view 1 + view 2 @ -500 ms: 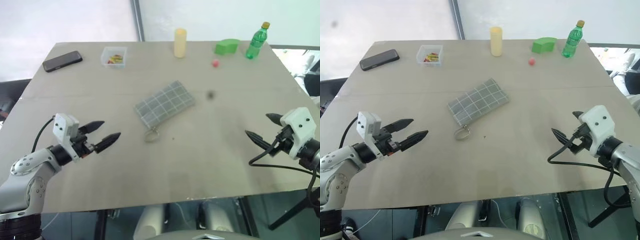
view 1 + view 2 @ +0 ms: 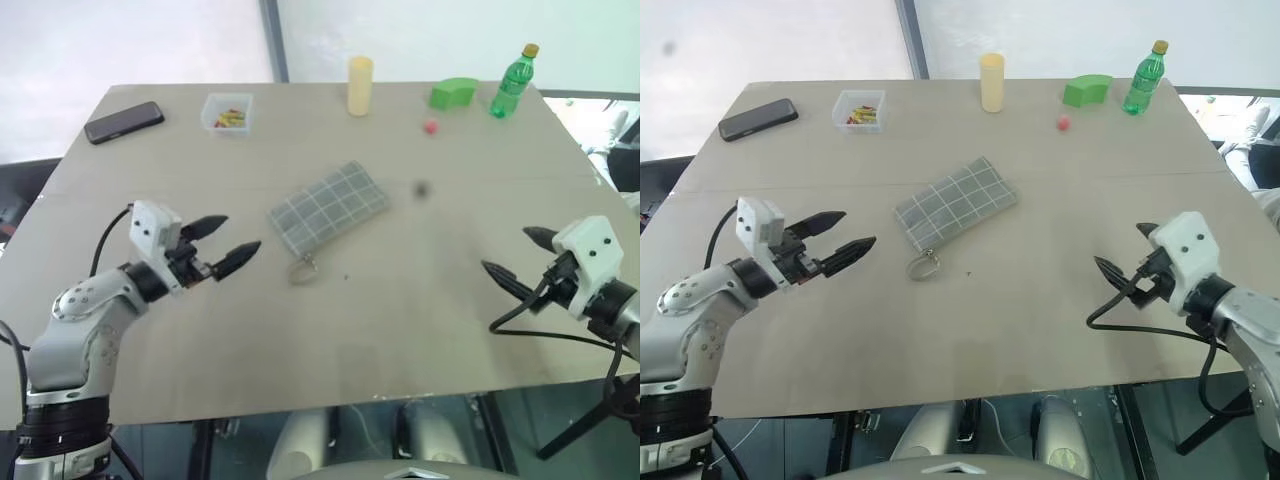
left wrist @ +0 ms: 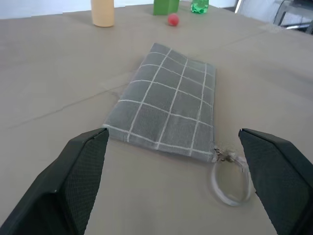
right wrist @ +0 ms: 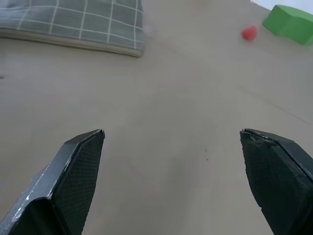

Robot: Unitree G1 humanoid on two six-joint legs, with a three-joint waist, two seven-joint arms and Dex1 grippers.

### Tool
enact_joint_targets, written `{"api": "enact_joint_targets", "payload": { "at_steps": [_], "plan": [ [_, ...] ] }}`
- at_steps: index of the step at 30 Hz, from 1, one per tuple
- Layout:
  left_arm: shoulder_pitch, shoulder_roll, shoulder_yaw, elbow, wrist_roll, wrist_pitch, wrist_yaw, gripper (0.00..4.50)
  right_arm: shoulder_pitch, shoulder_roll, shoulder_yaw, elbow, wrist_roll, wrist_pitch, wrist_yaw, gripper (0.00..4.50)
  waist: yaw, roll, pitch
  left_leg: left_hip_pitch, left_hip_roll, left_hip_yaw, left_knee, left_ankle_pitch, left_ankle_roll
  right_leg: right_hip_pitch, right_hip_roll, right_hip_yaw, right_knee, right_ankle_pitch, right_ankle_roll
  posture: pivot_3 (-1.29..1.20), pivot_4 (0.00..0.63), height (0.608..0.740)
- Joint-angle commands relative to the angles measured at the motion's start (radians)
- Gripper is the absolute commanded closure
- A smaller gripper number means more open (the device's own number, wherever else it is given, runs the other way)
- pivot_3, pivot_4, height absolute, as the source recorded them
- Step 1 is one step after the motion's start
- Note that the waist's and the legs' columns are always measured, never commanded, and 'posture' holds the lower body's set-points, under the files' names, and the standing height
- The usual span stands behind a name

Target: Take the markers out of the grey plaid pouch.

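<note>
The grey plaid pouch [image 2: 330, 212] lies flat and closed in the middle of the table, its metal ring pull [image 2: 305, 268] at the near corner. The markers are hidden. My left gripper [image 2: 240, 233] hovers open just left of the pouch and points at it; in the left wrist view the pouch [image 3: 166, 115] and ring [image 3: 230, 178] lie between and beyond the fingers [image 3: 78, 171]. My right gripper [image 2: 506, 249] is open well to the right of the pouch, over bare table. The right wrist view shows the pouch's end [image 4: 73, 22] far ahead.
Along the far edge stand a black phone [image 2: 125, 122], a small clear box [image 2: 228, 112], a yellow cylinder [image 2: 360, 85], a green block [image 2: 453, 93] and a green bottle [image 2: 513, 80]. A small red ball [image 2: 431, 127] lies near the block.
My left gripper has moved right and away from me, closer to the pouch. The right gripper has edged slightly left. The pouch has not moved.
</note>
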Motion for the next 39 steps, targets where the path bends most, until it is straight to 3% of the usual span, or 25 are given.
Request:
{"api": "enact_joint_targets", "payload": {
  "at_steps": [1,6,10,14,18,25,35,39],
  "plan": [
    [-0.029,0.1,-0.13,0.183,0.345,-0.598,-0.035,0.05,0.006,-0.01,0.039,-0.099,0.054,-0.037,0.047,0.0,-0.001,0.0,0.0,0.0,0.0,0.001,0.0,0.0,0.0,0.0,0.0,0.0,0.0,-0.001,-0.002,0.0,0.15,0.736],
    [-0.196,0.155,-0.284,0.573,0.585,-1.159,0.021,0.05,0.003,0.009,0.103,-0.139,0.094,-0.101,0.088,0.0,0.004,0.0,-0.001,-0.001,0.0,0.001,0.0,-0.003,-0.002,-0.001,-0.002,0.001,-0.001,0.0,-0.004,0.0,0.15,0.736],
    [-0.381,0.139,-0.392,0.827,0.803,-1.389,0.16,0.05,0.009,0.012,0.138,-0.149,0.095,-0.161,0.116,0.0,0.007,-0.003,-0.002,-0.002,-0.001,0.002,0.001,-0.003,0.001,-0.002,-0.003,0.001,-0.001,0.002,-0.001,0.0,0.15,0.736],
    [-0.552,0.088,-0.516,0.973,1.079,-1.463,0.416,0.05,0.006,0.013,0.143,-0.166,0.128,-0.201,0.139,0.0,0.022,-0.002,-0.002,-0.002,-0.001,0.002,0.003,-0.001,0.004,-0.002,-0.001,-0.004,0.002,0.003,0.0,0.0,0.15,0.736],
    [-0.632,0.08,-0.635,1.022,1.298,-1.469,0.694,0.05,0.002,0.013,0.144,-0.181,0.139,-0.202,0.117,0.0,0.025,-0.003,-0.002,-0.001,-0.001,0.001,0.006,-0.001,0.004,0.001,0.004,-0.006,0.004,0.004,0.003,0.0,0.15,0.736],
    [-0.736,0.049,-0.794,1.103,1.453,-1.412,0.951,0.05,0.017,0.016,0.147,-0.215,0.131,-0.188,0.062,0.0,0.032,-0.002,-0.003,0.001,-0.001,-0.001,0.015,-0.003,0.004,0.009,0.004,-0.009,0.004,0.005,0.007,0.0,0.15,0.736],
    [-0.802,-0.011,-0.856,1.22,1.388,-1.381,0.919,4.47,-0.003,0.019,0.201,-0.21,0.071,-0.183,-0.019,0.0,0.036,0.003,-0.007,0.001,-0.001,-0.001,0.016,-0.003,0.003,0.009,0.0,-0.009,0.003,0.007,0.009,0.0,0.15,0.736],
    [-0.803,-0.028,-0.829,1.239,1.301,-1.389,0.876,4.47,-0.032,0.018,0.28,-0.208,-0.058,-0.147,-0.121,0.0,0.036,0.005,-0.008,0.002,-0.001,-0.001,0.017,-0.003,0.003,0.01,0.001,-0.009,0.004,0.007,0.009,0.0,0.15,0.736]
  ]
}}
